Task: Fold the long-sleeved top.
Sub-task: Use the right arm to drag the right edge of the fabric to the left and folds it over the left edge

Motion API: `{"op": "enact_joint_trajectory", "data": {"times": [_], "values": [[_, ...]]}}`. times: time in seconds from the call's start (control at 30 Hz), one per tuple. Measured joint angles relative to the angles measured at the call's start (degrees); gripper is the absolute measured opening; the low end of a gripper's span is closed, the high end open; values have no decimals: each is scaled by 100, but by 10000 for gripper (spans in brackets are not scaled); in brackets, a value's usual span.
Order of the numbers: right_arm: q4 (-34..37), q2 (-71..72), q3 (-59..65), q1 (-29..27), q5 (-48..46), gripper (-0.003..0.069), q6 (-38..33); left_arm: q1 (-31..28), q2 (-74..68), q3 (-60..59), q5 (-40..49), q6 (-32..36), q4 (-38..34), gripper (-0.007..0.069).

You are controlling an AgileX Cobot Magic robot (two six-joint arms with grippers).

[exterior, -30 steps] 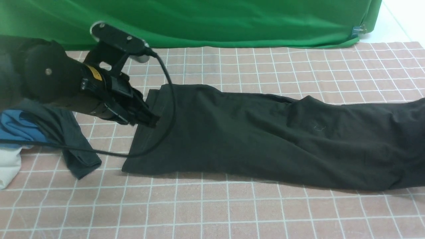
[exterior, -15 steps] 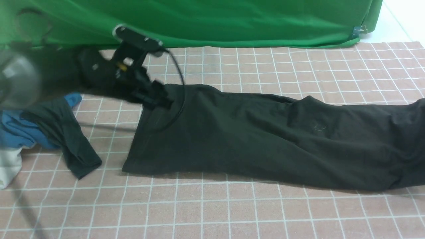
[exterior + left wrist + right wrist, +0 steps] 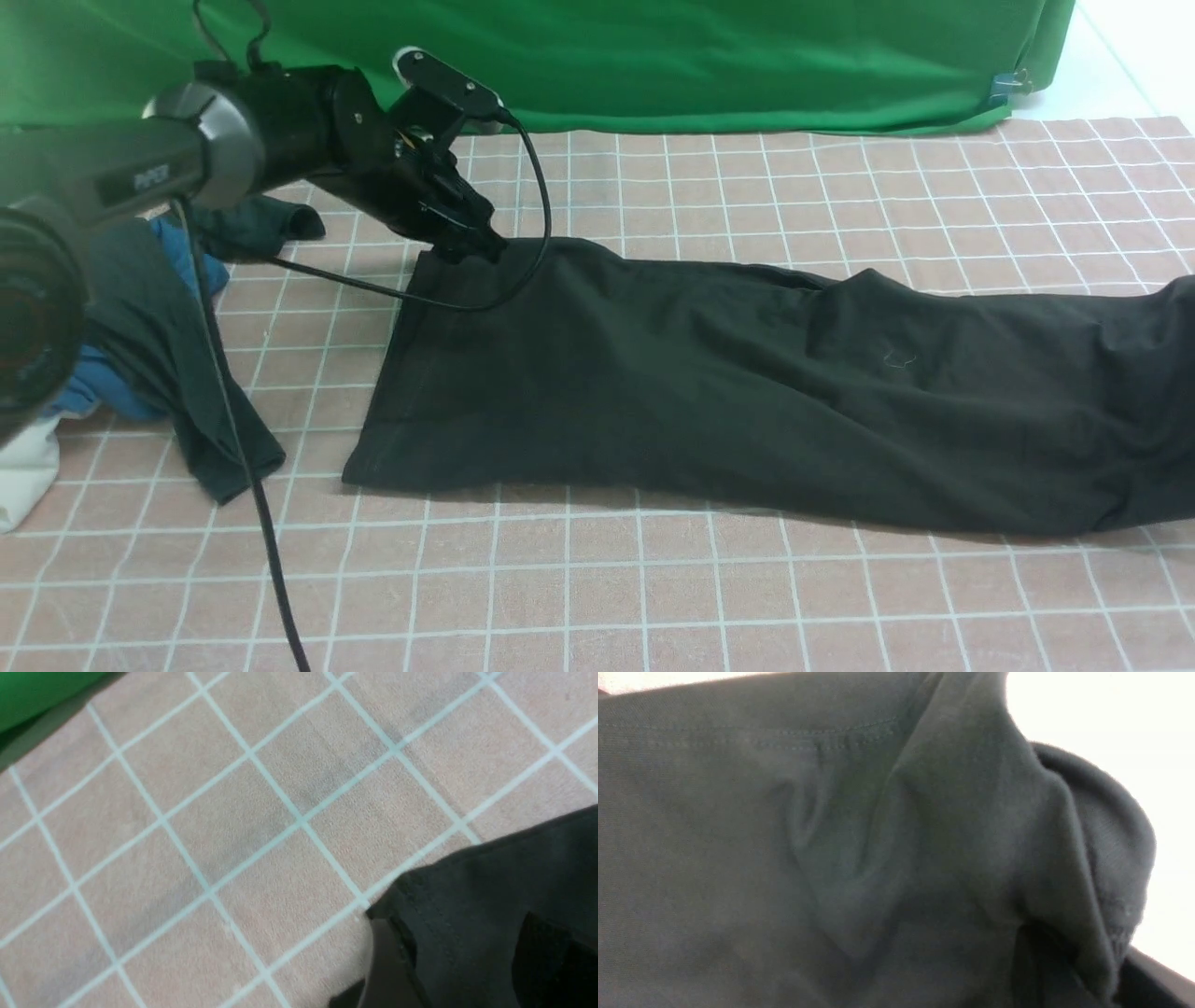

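Now, from the front, the long-sleeved top [image 3: 709,392] lies flat as a long dark band across the checked cloth [image 3: 653,597], running from centre-left out past the 3 o'clock edge. The left gripper [image 3: 481,245] sits at the band's far-left corner, about 10 o'clock in the frame; its jaws cannot be made out against the black fabric. A charcoal garment [image 3: 201,411] bunched with blue cloth [image 3: 103,392] lies apart at 9 o'clock.

On the left wrist camera, the top's hemmed corner [image 3: 467,914] shows at 4 o'clock with a dark fingertip on either side of it, parted and not pinching. To do this well, I'd judge the jaws should straddle every layer at that corner before closing, so the fold lifts evenly.

Through the right wrist camera, dark knit [image 3: 831,858] fills the frame, gathered into a pleat toward 4 o'clock. The right gripper most likely has the dark cloth pinched.
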State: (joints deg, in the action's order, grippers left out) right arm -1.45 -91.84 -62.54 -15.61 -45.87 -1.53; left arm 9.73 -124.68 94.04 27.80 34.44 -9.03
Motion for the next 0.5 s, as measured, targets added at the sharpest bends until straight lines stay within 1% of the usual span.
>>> {"op": "enact_joint_trajectory", "data": {"times": [0.33,0.4,0.5], "values": [[4,0,0,0,17,102,-11,0,-323,73,-64,243,22,355],[4,0,0,0,17,102,-11,0,-335,84,-113,342,22,331],[17,0,0,0,21,102,-11,0,-345,91,-187,703,-64,246]]}}
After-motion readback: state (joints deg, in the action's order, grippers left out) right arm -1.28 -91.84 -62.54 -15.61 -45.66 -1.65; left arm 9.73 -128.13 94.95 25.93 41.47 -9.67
